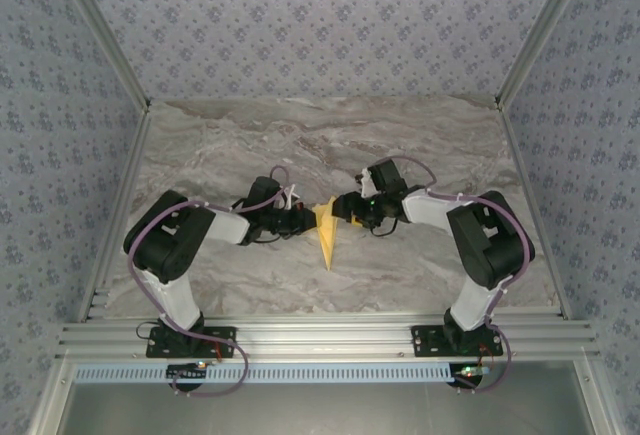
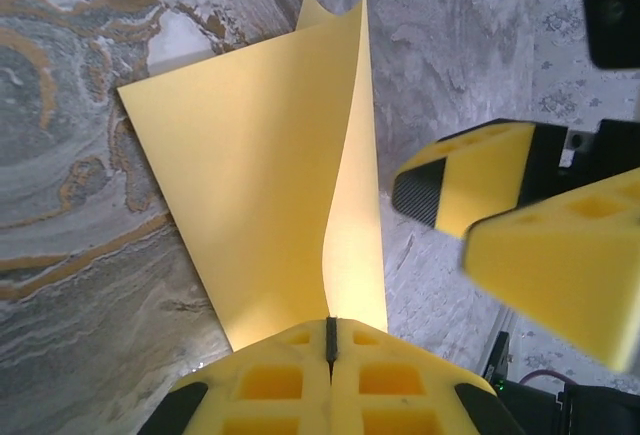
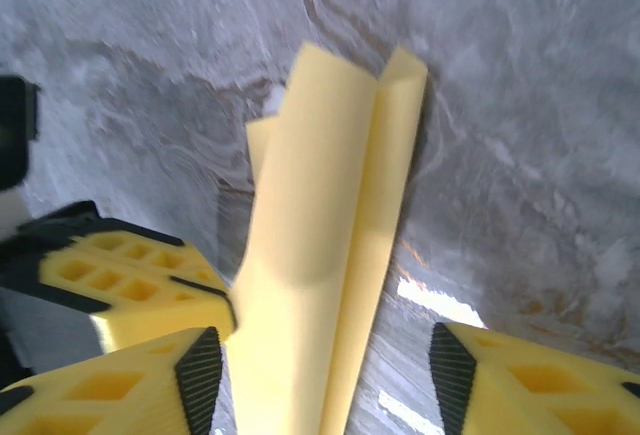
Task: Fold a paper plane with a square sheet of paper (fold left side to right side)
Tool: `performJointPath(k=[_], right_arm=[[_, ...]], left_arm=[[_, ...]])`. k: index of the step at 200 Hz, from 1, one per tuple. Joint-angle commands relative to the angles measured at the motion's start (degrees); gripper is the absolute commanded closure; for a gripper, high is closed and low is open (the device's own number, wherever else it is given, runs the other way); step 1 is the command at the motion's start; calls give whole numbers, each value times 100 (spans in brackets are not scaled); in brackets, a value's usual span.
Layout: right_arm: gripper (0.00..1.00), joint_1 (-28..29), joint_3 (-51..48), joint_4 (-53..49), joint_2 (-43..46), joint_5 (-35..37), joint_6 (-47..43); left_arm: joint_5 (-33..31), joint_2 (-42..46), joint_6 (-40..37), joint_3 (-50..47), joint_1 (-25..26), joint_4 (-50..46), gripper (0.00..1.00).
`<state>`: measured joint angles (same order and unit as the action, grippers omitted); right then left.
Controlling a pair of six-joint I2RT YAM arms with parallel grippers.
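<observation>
The paper plane [image 1: 328,231] is at the middle of the table [image 1: 250,145], sharp tip toward the table's near edge. The left gripper [image 2: 330,343] pinches its fold tight. The right gripper [image 3: 325,367] has fingers spread wide around it

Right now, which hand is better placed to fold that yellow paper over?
Left, probably. The left hand is shut on a raised flap of the yellow paper, so it could carry that across. The right hand is open, its fingers straddling the paper without gripping it.
</observation>
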<state>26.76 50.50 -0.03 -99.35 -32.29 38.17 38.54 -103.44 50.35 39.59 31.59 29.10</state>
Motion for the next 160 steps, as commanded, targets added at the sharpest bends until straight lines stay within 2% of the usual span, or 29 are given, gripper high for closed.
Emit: performJointPath(k=[1,46,160], right_arm=[[34,19,8,309,60,-241,227],[27,62,163,426,-135,-176,400],[26,249,548,314,-601,-170,416]], left_arm=[[82,-27,-234,180,-45,-144,100],[65,-19,-315,221,-47,-262,100],[-5,-10,-375,242,-54,-351,100]])
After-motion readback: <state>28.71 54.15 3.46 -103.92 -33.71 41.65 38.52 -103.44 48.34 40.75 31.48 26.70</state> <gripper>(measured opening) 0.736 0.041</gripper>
